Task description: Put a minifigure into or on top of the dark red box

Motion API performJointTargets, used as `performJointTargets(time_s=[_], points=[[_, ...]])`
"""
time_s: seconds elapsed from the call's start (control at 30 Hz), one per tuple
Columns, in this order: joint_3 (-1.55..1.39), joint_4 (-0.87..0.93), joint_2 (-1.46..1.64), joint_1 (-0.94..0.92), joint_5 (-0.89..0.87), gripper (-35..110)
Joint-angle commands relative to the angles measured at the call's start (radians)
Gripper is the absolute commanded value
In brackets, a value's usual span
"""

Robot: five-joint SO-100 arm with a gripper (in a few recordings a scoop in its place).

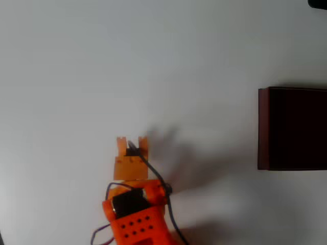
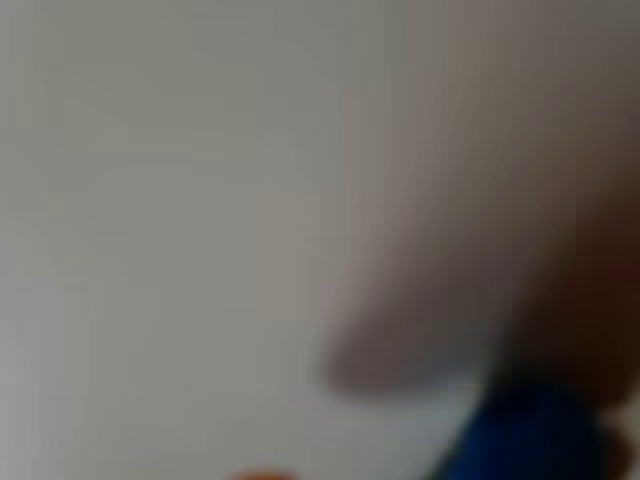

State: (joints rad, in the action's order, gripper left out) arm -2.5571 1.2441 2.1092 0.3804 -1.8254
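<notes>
Gripper [image 1: 132, 145] sat near the table's bottom edge in the overhead view, fingers narrow around something dark — probably the minifigure [image 2: 530, 435], a blurred blue blob low right in the wrist view; actual grasp couldn't be confirmed. Risk: a tiny figure could slip mid-carry. Bare table [image 1: 76, 66] between — nothing blocked. Dark red box [image 1: 263, 127] stood well apart at the right edge.
</notes>
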Motion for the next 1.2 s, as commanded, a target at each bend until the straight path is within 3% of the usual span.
performJointTargets(time_s=[0.0, 0.77, 1.17], points=[[-0.021, -0.012, 0.023, -0.025, 0.011, 23], [-0.143, -0.017, 0.163, -0.078, 0.034, 20], [-0.172, -0.032, 0.196, -0.074, 0.034, 11]])
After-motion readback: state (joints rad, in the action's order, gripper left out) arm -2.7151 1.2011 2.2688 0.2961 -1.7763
